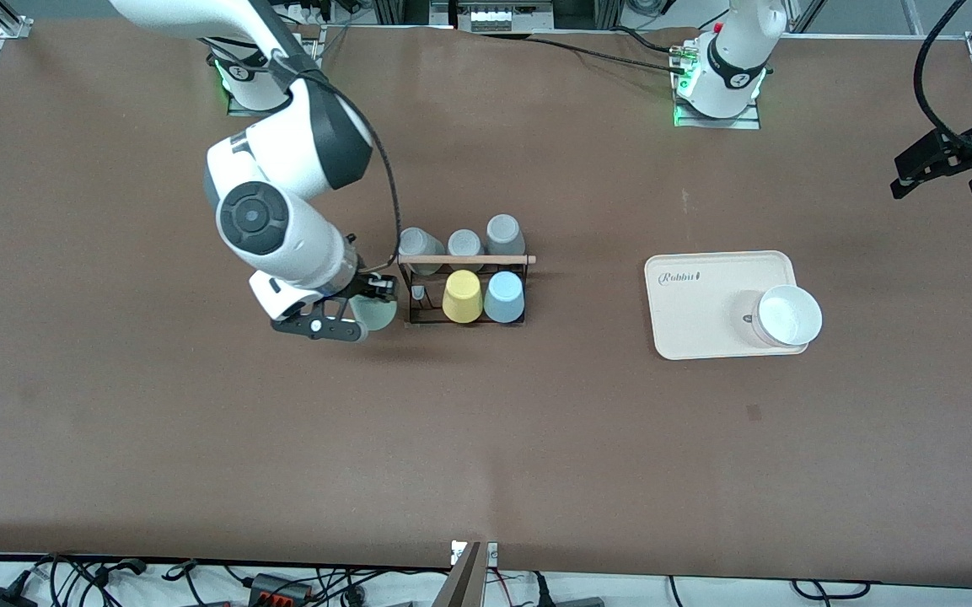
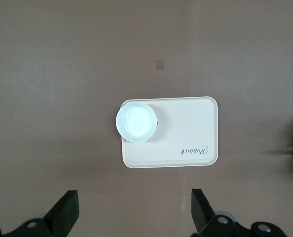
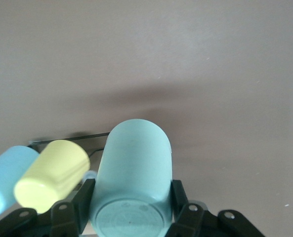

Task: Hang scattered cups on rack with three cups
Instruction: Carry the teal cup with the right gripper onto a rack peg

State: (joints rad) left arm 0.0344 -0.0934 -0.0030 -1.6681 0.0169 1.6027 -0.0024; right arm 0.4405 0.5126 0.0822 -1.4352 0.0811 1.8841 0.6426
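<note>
My right gripper (image 1: 365,308) is shut on the pale mint green cup (image 1: 376,314) and holds it just beside the rack (image 1: 466,260), at the end toward the right arm. In the right wrist view the cup (image 3: 134,163) sits between both fingers (image 3: 82,200), its base toward the camera. The rack is black wire with a wooden rod on top. The light blue cup (image 1: 503,297) hangs upside down on it next to a yellow cup (image 1: 462,296). One peg (image 1: 418,293) by the held cup is bare. My left gripper (image 1: 939,181) is open and empty, and waits high over the left arm's end of the table.
Three grey cups (image 1: 464,243) sit on the rack's row farther from the front camera. A beige tray (image 1: 705,303) with a white bowl (image 1: 787,315) lies toward the left arm's end. It also shows in the left wrist view (image 2: 186,133).
</note>
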